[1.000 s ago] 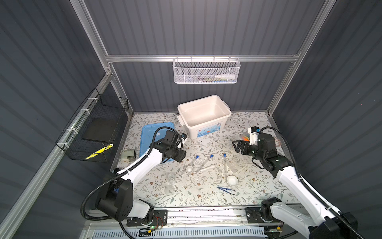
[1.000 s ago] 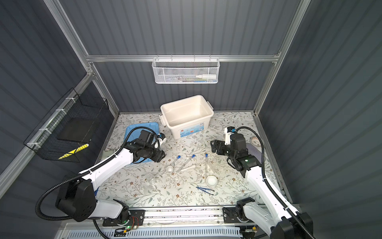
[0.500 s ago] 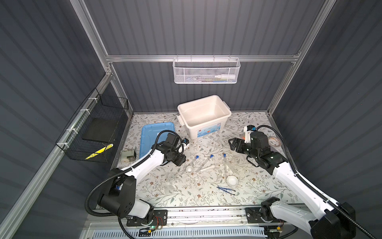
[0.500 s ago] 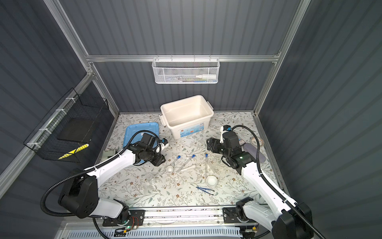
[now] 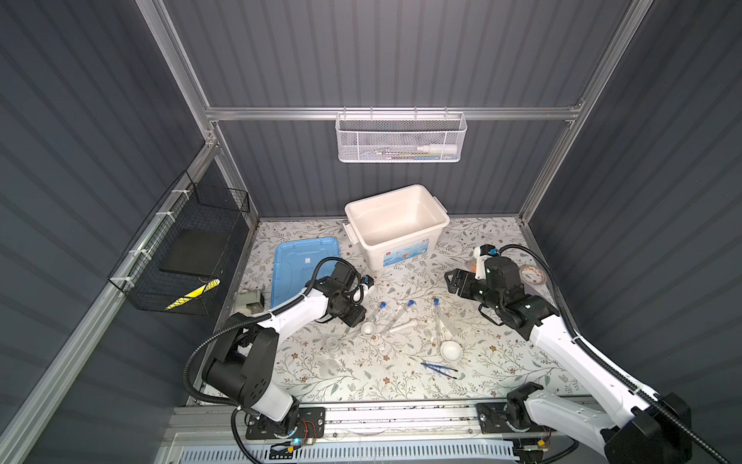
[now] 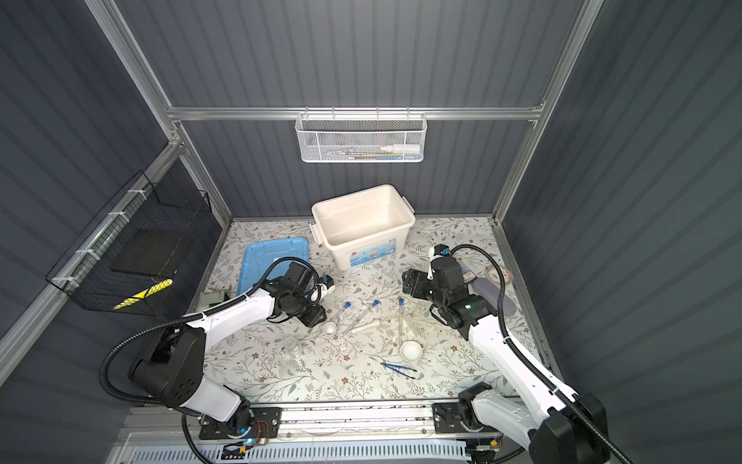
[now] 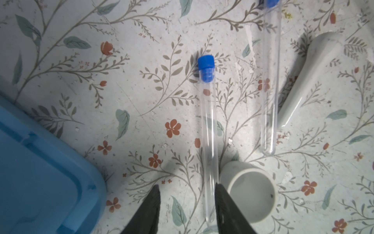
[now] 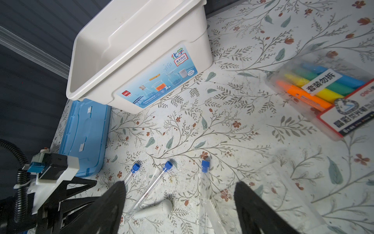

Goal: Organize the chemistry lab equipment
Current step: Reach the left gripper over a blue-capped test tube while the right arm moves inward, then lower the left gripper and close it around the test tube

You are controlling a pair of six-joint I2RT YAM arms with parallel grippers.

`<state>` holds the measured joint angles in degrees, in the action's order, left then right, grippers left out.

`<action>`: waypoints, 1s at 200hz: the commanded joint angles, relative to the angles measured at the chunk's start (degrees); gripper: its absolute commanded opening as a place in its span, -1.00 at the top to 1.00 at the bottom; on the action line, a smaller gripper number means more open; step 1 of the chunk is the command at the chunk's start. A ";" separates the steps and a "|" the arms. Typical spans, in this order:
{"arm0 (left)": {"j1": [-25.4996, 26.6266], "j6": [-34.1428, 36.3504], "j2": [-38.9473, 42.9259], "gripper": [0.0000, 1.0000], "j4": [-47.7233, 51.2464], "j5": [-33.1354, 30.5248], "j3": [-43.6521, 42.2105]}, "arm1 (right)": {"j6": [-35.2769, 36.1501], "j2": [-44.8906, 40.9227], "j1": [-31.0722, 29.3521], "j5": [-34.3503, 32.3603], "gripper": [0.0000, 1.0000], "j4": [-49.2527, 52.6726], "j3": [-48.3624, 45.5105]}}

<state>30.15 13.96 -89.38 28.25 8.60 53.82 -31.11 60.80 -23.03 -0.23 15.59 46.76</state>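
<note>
In both top views the left gripper (image 5: 355, 327) is lowered to the table (image 5: 381, 385) just left of centre, at the closed end of the leftmost tube (image 5: 377, 312). In the left wrist view its jaws are seen apart, with that tube lying flat between them. One finger (image 7: 226, 206) is set against or almost against the glass, and a gap is left at the other, so nothing is clamped. A small dish (image 7: 251, 194) stands just beside that finger.

The right gripper (image 5: 451, 281) is held above the table at centre right. In its wrist view the jaws are spread wide and nothing is held.

The middle tube (image 5: 401, 315) and the rightmost tube (image 5: 435, 321) lie flat at the centre, with a pestle (image 5: 401, 326) beside the middle one. A larger dish (image 5: 450, 350) sits below the rightmost tube, and tweezers (image 5: 439, 368) lie lower still. Clear glassware (image 5: 332, 346) stands at lower left of centre. A white bin (image 5: 437, 223) is placed at upper centre, with a blue lid (image 5: 297, 257) to its left.
</note>
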 commanded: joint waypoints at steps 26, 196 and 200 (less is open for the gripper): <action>1.44 0.10 -1.40 0.13 0.95 -0.18 0.26 | -0.75 -0.55 -0.35 -0.91 -0.72 0.53 -0.17; 2.90 -1.56 -5.08 0.16 1.33 -0.88 0.68 | -0.85 -0.59 -0.35 -2.53 -0.73 1.14 -1.41; 2.91 -1.65 -5.10 0.16 1.33 -0.99 0.74 | -0.83 -0.67 -0.35 -2.60 -0.73 1.12 -1.41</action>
<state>32.71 13.04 -93.56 28.27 7.97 53.82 -31.53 60.80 -23.03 -1.52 15.62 46.13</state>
